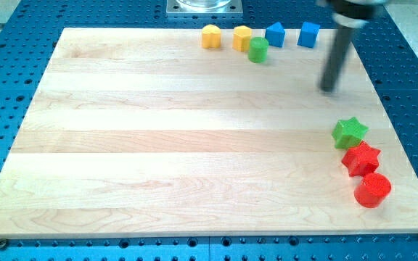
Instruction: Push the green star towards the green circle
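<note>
The green star lies near the board's right edge, below the middle. The green circle stands near the view's top, right of centre. My tip is at the end of the dark rod that comes down from the view's top right. The tip is above the green star and a little to its left, apart from it. It is to the right of and below the green circle.
A red star touches the green star from below, with a red circle under it. Along the top edge sit a yellow heart, a yellow hexagon and two blue blocks. The wooden board lies on a blue perforated table.
</note>
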`<act>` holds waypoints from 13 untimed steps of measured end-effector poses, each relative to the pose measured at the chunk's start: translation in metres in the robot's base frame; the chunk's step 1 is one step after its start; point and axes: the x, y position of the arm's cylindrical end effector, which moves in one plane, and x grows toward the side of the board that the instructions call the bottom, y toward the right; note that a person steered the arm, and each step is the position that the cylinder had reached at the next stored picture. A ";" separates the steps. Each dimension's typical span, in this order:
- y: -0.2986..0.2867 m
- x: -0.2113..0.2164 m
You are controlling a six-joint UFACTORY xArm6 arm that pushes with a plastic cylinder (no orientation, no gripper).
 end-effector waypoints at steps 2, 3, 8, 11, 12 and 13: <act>0.022 0.094; -0.062 0.094; -0.156 0.110; -0.043 0.158; -0.097 0.107; -0.128 0.119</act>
